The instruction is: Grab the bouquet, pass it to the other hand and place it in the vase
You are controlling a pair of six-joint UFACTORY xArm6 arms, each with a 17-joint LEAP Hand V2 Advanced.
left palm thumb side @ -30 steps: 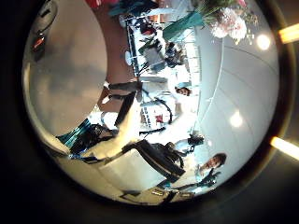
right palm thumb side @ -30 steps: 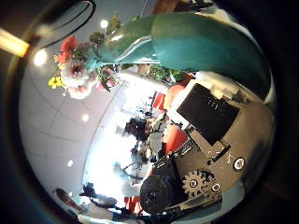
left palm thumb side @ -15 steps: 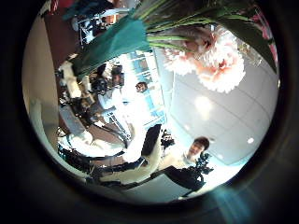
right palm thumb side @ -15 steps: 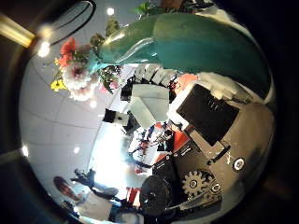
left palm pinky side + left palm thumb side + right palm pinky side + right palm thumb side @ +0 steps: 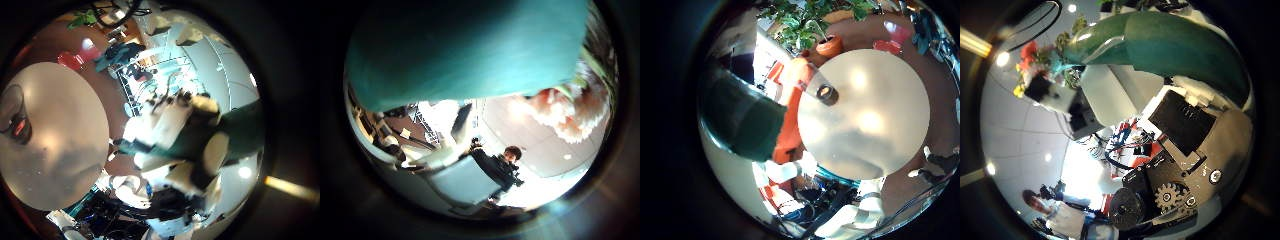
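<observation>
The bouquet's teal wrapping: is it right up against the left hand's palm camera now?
Yes. In the left thumb side palm view the teal wrapping fills most of the picture.

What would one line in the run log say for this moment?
stage: handover | bouquet: teal wrap against right hand | left hand: closing in on bouquet | vase: in view

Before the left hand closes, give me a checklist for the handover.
1. Right hand curled round the bouquet wrap: ok.
2. Bouquet close to the left palm: ok, the wrap fills the left thumb side view.
3. Left hand fingers round the wrap: cannot tell.
4. Flowers sticking out past the wrap, outside the grip zone: ok.
5. Vase located on the table: ok.
</observation>
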